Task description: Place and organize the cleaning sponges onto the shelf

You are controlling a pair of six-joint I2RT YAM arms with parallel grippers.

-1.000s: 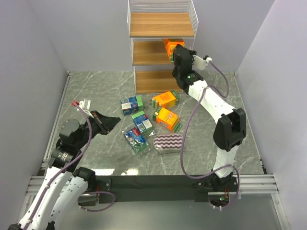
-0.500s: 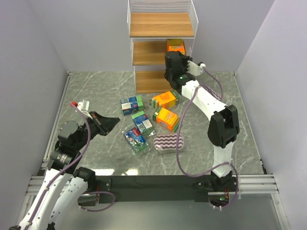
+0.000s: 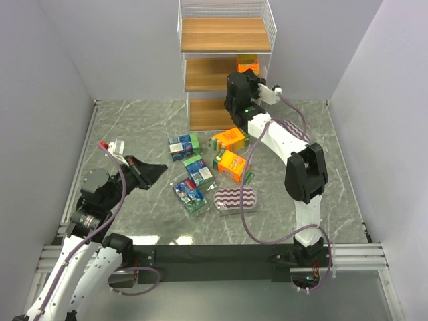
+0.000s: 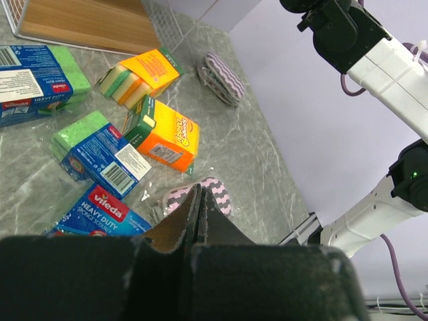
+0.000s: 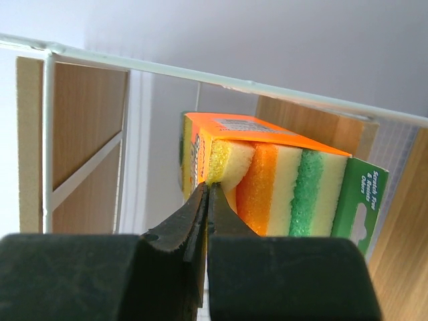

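We see the shelf [image 3: 226,35] at top centre, an orange pack [image 3: 247,63] upright on its middle board, and loose packs [image 3: 232,165] scattered mid-frame.

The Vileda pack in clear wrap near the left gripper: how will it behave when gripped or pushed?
The Vileda pack looks like wrapped sponge, so probably light and squashy. Its glossy film may slip or crinkle. Lying flat on the table, it should slide, not roll.

The left arm [image 3: 67,264] and right arm [image 3: 284,137] are white tubular links with blocky black joints, and mauve cables [image 4: 388,246] loop alongside. The left end effector [image 4: 198,192] and right end effector [image 5: 206,188] have matte black tapered fingers. A tiny green light [image 4: 412,175], perhaps a status lamp, glows on the right arm.
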